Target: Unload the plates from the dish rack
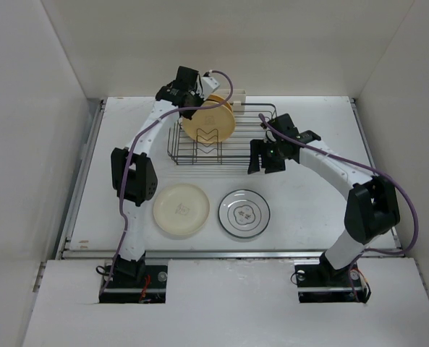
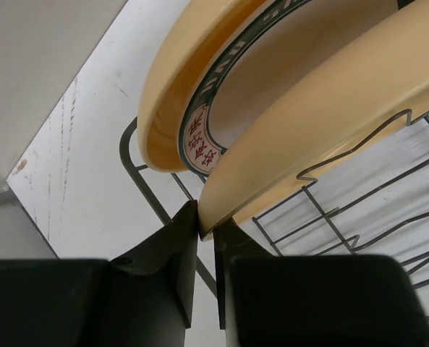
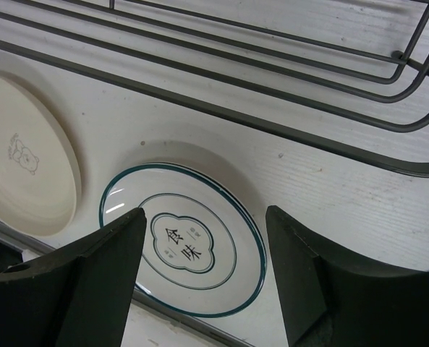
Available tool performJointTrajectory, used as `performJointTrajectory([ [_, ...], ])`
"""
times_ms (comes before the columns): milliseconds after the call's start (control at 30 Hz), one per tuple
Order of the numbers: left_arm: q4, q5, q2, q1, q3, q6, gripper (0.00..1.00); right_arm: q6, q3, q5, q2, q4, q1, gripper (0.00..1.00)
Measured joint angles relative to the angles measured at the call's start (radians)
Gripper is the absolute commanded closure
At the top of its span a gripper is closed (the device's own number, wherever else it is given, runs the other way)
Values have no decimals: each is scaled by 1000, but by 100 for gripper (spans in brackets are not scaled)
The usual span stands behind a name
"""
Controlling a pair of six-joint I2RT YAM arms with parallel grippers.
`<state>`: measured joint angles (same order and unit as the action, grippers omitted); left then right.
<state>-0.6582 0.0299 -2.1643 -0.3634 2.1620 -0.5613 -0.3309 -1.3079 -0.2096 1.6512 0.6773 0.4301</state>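
The dark wire dish rack (image 1: 232,148) stands at the back middle of the table. A yellow-orange plate (image 1: 208,121) stands on edge in the rack's left end. My left gripper (image 1: 190,92) is shut on its rim, and in the left wrist view the fingertips (image 2: 189,220) pinch the plate's edge (image 2: 323,108). A plate with a dark patterned rim band (image 2: 200,134) stands just behind it. A cream plate (image 1: 181,210) and a white plate with a thin dark ring (image 1: 244,214) lie flat in front of the rack. My right gripper (image 1: 266,156) is open and empty by the rack's right front corner, above the ringed plate (image 3: 192,195).
A small white clip (image 1: 237,96) sits on the rack's far side. The rack's wires (image 3: 272,123) run just beyond my right fingers. The cream plate (image 3: 26,166) lies left of the ringed one. White walls enclose the table on three sides.
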Motion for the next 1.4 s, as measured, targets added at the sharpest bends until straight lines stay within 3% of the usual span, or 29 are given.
performJointTrajectory([
  [933, -35, 69, 34, -14, 6, 53, 100, 3, 48, 16, -23, -5, 0, 27],
  [1400, 220, 303, 92, -76, -174, -19, 100, 2, 60, 18, -30, -21, 0, 27],
])
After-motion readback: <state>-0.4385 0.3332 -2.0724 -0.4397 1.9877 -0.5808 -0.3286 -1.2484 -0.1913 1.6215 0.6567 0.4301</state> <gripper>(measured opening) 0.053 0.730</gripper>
